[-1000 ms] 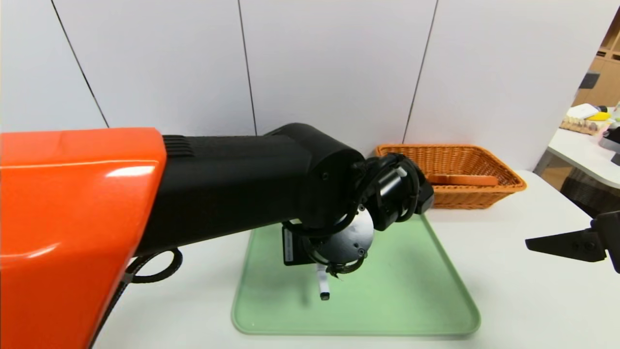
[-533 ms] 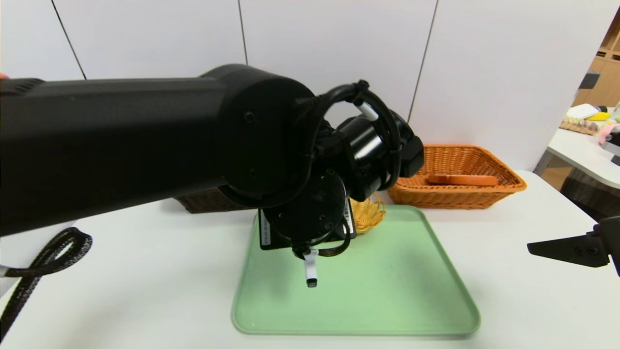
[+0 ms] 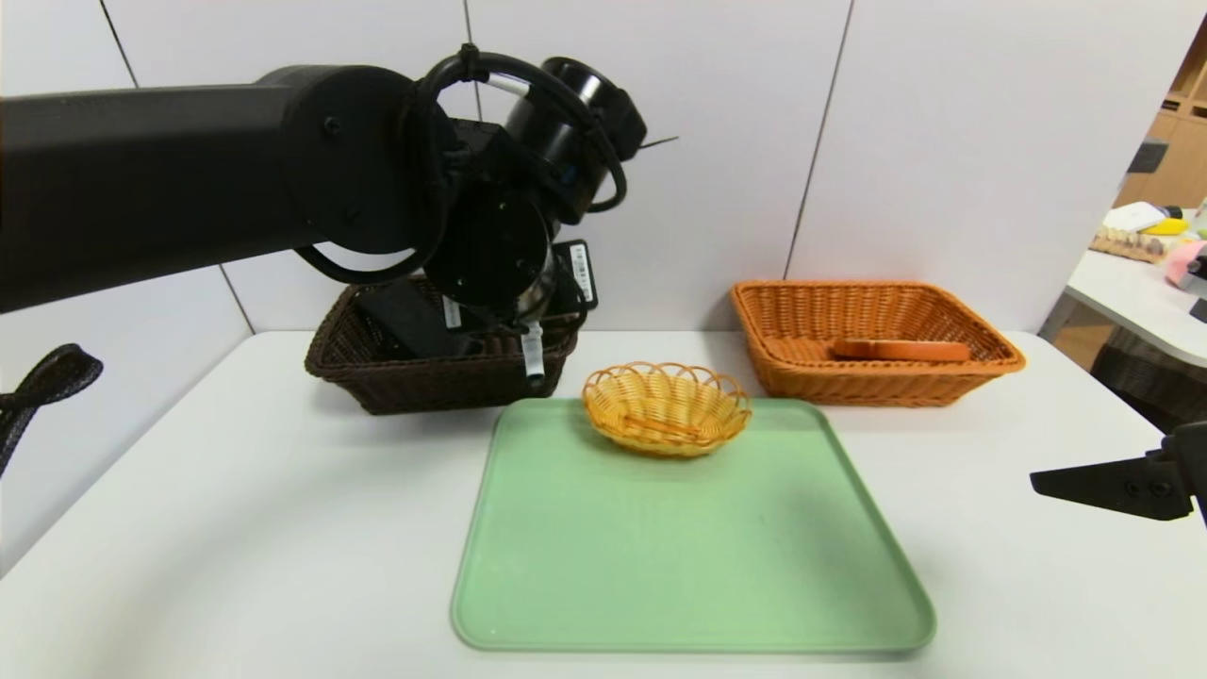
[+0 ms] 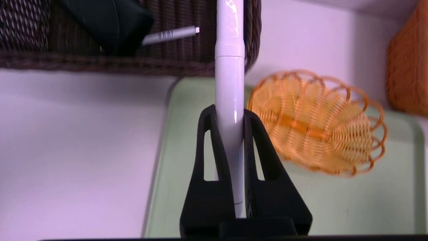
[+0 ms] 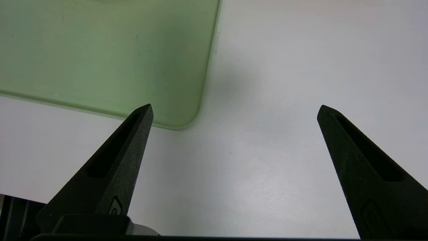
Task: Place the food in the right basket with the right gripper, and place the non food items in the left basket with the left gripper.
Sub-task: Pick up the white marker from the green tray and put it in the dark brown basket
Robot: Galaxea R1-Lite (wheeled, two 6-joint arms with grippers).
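My left gripper (image 4: 230,112) is shut on a white pen (image 4: 229,77), which hangs below the wrist in the head view (image 3: 534,356). It hovers at the near right rim of the dark brown left basket (image 3: 424,382), where a black item (image 4: 110,20) and a grey pen (image 4: 170,34) lie. The orange right basket (image 3: 943,377) holds a brown oblong food piece (image 3: 901,350). A small yellow wicker basket (image 3: 667,407) sits on the far edge of the green tray (image 3: 688,566). My right gripper (image 5: 234,107) is open and empty above the table, beside the tray's near right corner (image 5: 187,117).
The raised left arm (image 3: 189,179) fills the upper left of the head view. A black cable loop (image 3: 47,377) hangs at the left edge. A side table with clutter (image 3: 1150,283) stands beyond the right end of the white table (image 3: 283,528).
My left arm has lifted off the tray and swung back-left to the dark basket's rim, carrying the white pen. The small yellow basket is now uncovered. The right gripper has barely moved.
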